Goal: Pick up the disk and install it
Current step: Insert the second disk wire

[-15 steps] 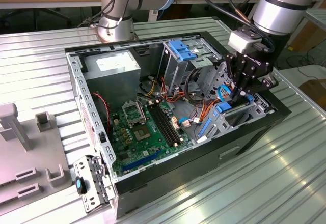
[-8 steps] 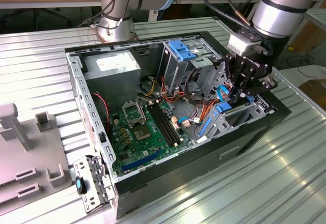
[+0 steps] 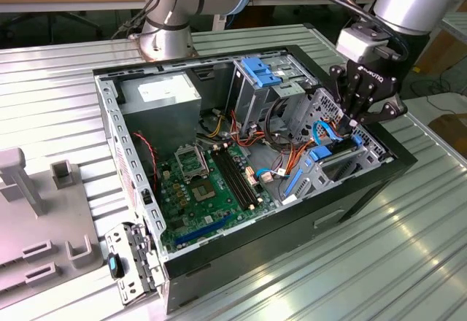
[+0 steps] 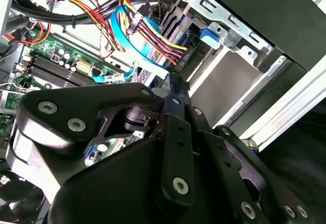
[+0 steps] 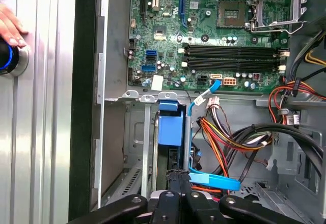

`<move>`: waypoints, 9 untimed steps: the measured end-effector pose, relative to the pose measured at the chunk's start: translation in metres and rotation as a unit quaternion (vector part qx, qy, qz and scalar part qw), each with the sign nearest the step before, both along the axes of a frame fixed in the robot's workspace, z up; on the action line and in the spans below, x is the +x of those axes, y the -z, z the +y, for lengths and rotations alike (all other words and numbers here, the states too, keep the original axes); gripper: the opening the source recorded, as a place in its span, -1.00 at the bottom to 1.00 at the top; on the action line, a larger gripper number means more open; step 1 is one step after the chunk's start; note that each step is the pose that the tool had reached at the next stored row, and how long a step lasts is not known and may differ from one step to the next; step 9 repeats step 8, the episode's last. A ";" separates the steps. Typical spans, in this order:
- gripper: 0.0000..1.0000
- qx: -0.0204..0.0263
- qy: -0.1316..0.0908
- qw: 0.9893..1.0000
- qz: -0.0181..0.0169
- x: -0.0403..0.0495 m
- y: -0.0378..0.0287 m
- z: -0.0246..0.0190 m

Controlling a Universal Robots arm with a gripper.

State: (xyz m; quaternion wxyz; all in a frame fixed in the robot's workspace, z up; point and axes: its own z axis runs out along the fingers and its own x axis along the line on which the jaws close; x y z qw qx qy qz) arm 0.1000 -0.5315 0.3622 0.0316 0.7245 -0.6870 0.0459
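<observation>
Over the case's front bay, gripper hanging with fingers pressed together, tips touching the disk sitting in its slot, blue rails showing, cables trailing beside, motherboard lying beyond, a hand resting on the table's button

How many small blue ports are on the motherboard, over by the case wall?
2. One small blue port sits at the motherboard edge nearer the drive cage; the second blue port is right beside it, farther from the cage. Cables may hide others.
</observation>
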 end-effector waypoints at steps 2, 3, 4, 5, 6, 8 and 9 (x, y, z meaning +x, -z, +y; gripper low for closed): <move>-0.79 0.000 0.000 1.000 0.000 0.0000 -0.0004 0.0000; -0.79 0.000 0.000 1.000 0.000 0.0000 -0.0007 0.0000; -0.79 0.000 0.000 1.000 0.000 0.0000 -0.0008 0.0000; -0.79 0.000 0.000 1.000 0.000 0.0000 -0.0010 0.0000; -0.79 0.000 0.000 1.000 0.000 0.0000 -0.0012 0.0000; -0.79 0.000 0.000 1.000 0.000 0.0000 -0.0016 0.0000; -0.79 0.000 0.000 1.000 0.000 0.0000 -0.0016 0.0000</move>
